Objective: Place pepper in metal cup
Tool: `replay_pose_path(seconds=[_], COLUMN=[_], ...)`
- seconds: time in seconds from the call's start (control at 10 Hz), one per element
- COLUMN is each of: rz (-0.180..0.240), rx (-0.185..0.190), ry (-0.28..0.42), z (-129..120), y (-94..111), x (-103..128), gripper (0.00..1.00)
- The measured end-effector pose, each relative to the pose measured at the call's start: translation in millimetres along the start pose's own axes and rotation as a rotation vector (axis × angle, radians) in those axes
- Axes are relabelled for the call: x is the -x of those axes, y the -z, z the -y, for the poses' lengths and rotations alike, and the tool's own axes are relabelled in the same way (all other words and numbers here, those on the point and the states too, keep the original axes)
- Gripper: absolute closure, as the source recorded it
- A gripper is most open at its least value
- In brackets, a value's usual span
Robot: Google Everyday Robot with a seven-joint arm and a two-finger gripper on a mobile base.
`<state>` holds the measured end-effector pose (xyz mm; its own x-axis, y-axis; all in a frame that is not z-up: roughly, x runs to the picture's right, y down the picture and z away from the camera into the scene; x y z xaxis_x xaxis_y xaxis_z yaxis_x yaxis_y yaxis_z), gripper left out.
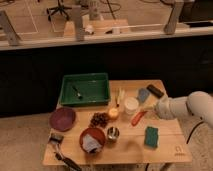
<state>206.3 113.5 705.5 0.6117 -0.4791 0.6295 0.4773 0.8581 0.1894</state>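
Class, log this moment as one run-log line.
gripper shut on slim red-orange chili pepper | beside white round cup | small shiny steel cup: no pepper

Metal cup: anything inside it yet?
Nothing shows inside the metal cup, though its shaded bottom cannot be made out. The pepper is outside, to the cup's right, at the gripper.

Dim warm light falls on tool [152,109] at right.
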Motion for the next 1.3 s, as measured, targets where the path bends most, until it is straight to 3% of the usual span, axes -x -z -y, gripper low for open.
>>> replay_pose_path(seconds=[0.2, 0.4, 0.6, 0.7, 0.9, 1.1, 1.3], rz=[-0.002, -0.011, -0.021, -0.038, -0.113, -0.136, -0.155], rx=[-0.017, -0.066, -0.088, -0.097, -0.131, -0.148, -0.156], ry=[0.031, 0.131, 0.218, 0.261, 0.331, 0.356, 0.377], z=[6, 26, 44, 49, 46, 43, 47], y=[-1, -11, -25, -32, -43, -47, -36], x=[4, 19, 33, 39, 45, 50, 64], gripper=[0.87, 0.87, 0.87, 0.87, 0.87, 0.87, 0.87])
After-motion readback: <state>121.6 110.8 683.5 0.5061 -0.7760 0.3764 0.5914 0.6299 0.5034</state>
